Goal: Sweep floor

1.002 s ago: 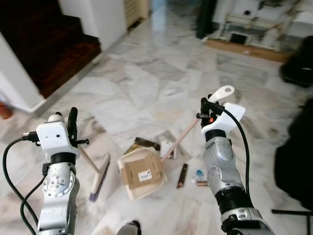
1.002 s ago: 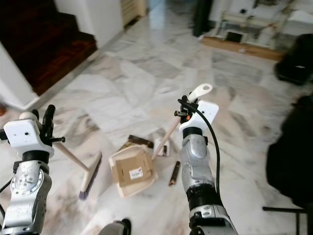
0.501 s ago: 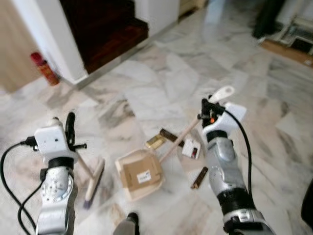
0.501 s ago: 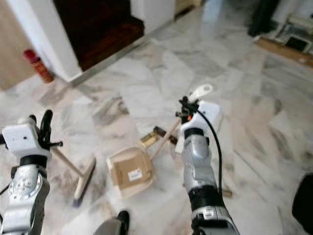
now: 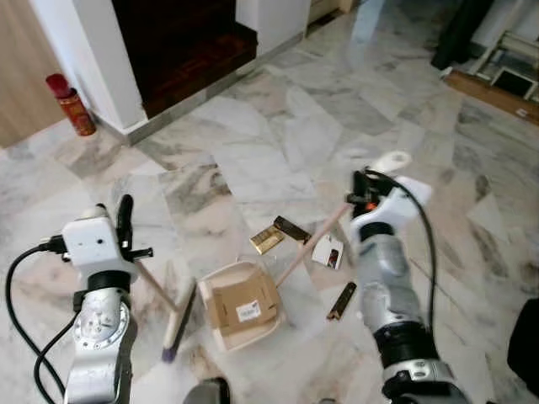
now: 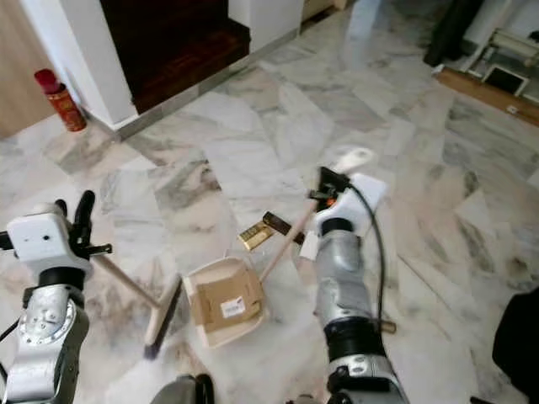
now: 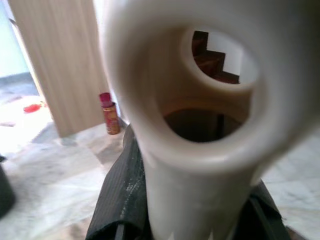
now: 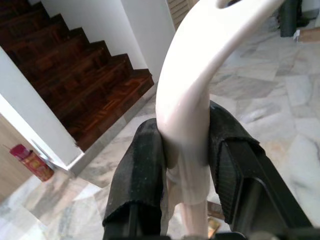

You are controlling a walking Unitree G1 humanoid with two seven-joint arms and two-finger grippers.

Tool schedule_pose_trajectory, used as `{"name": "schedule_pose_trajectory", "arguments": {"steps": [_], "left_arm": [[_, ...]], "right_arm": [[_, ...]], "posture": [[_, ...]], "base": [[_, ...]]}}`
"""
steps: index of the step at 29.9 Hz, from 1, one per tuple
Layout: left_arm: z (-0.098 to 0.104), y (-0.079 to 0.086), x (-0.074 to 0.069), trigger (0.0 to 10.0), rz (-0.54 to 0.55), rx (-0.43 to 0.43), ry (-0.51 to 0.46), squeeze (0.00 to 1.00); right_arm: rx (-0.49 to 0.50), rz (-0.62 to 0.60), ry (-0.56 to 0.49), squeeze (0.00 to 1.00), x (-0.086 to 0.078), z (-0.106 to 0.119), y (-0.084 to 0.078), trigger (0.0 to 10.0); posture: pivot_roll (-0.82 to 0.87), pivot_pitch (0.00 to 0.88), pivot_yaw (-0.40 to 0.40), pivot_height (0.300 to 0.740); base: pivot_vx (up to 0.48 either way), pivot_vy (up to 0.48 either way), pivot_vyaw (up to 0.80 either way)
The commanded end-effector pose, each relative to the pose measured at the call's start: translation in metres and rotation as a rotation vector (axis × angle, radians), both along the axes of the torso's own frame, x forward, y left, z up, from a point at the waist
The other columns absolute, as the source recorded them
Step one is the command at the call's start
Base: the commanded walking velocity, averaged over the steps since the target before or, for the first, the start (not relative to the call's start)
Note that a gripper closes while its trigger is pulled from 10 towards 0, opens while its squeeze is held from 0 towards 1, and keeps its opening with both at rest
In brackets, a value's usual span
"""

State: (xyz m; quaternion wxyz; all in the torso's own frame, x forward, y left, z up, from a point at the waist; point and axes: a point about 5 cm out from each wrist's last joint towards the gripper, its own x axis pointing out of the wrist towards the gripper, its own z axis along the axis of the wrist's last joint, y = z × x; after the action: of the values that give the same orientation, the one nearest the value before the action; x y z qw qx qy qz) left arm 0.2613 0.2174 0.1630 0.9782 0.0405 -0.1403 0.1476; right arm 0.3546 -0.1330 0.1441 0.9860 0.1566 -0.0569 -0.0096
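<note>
— What lies before you, and where is the mess?

— The marble floor (image 5: 253,135) spreads widest, running up to the dark staircase (image 5: 181,38); a red can (image 5: 72,105) stands by the wall there. The litter sits between my arms: a gold packet (image 5: 267,240), a dark bar (image 5: 291,229), a small white carton (image 5: 328,252) and a brown stick (image 5: 341,300), all just beyond or beside the dustpan (image 5: 242,305), whose tray rests flat on the floor and already holds a piece of cardboard.

— Why hold the tools that way?

— My left gripper (image 5: 125,225) is clamped round the top of the broom (image 5: 173,316), so the handle slants down and the bristles meet the floor beside the pan; my right gripper (image 5: 360,187) is closed tight on the curved cream handle of the dustpan, its long pole slanting down to the tray. I judge this keeps brush and pan close together for the scraps.

— What can't you make out?

— The print on the packets is too small; in my left wrist view the broom's hollow end blocks most of the floor; whether the bristles press down or merely touch, I cannot tell.
</note>
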Motion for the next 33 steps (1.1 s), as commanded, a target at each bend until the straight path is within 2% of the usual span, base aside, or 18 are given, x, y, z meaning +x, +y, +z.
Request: {"name": "schedule_pose_trajectory", "arguments": {"steps": [1,25,27,29,33], "left_arm": [[0.0071,-0.0002,-0.0026,10.0,0.017,0.025,-0.022,0.0],[0.006,0.005,-0.0037,10.0,0.042,0.03,-0.005,0.0],[0.0044,0.0048,-0.0044,10.0,0.044,0.029,0.0,0.0],[0.0036,0.0046,-0.0047,10.0,0.045,0.03,0.003,0.0],[0.0053,0.0054,-0.0038,10.0,0.047,0.029,-0.002,0.0]], "right_arm": [[0.041,-0.004,-0.034,0.0,0.0006,0.0092,-0.0025,10.0],[0.006,0.025,-0.053,0.0,0.0016,0.0155,0.0011,10.0],[0.006,0.031,-0.054,0.0,0.0013,0.0155,0.002,10.0],[0.05,0.032,-0.051,0.0,0.0016,0.0152,0.0025,10.0],[0.035,0.035,-0.057,0.0,0.0026,0.0168,0.002,10.0]], "posture": [[0.08,0.223,-0.044,0.74],[0.08,0.237,-0.044,0.74],[0.08,0.236,-0.046,0.74],[0.08,0.236,-0.046,0.74],[0.08,0.239,-0.046,0.74]], "base": [[0.0,0.405,0.0],[0.0,0.445,0.0],[0.0,0.448,0.0],[0.0,0.446,0.0],[0.0,0.444,0.0]]}}
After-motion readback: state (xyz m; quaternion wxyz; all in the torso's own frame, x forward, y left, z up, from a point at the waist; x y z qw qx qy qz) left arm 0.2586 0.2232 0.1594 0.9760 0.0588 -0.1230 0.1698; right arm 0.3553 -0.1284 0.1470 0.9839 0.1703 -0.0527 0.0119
